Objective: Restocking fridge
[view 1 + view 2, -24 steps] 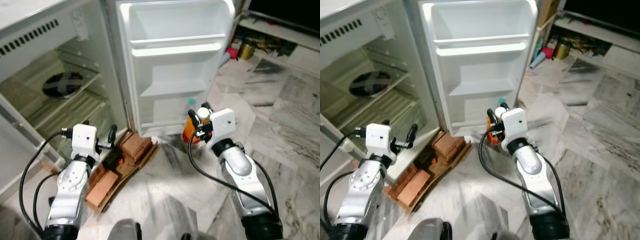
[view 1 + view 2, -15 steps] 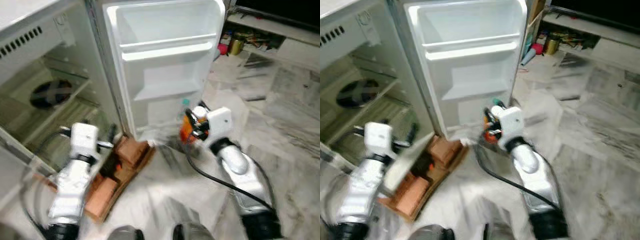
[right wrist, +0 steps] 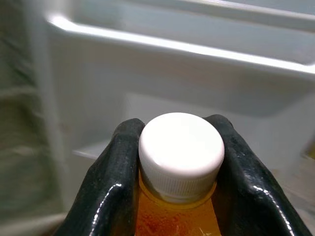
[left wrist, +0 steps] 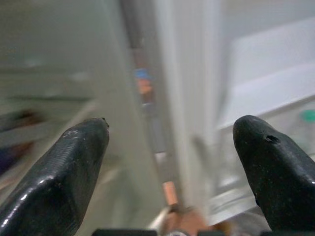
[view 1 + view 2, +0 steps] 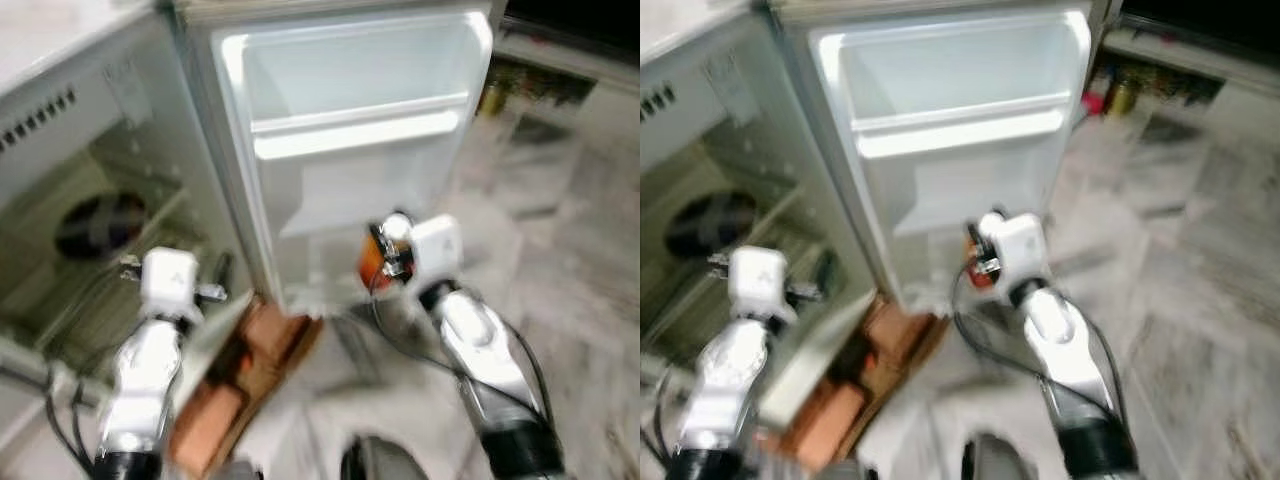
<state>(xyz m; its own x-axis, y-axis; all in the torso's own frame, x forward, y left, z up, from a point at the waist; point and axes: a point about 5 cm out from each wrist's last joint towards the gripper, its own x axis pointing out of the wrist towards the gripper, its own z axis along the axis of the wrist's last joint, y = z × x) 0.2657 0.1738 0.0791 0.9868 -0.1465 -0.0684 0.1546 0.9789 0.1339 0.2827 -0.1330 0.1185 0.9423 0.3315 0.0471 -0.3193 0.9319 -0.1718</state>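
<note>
Before the open white fridge door [image 5: 350, 120], the right gripper [image 3: 174, 162] has its jaws closed around the neck of a white-capped orange juice bottle [image 3: 181, 157]. Left gripper [image 4: 172, 147] jaws are spread, empty. Upper door shelves [image 5: 960, 130] appear unstocked; placement remains.

glossy blk fingers [image 3: 118, 191]; ribbed plastic cap [image 3: 181, 156]
</note>
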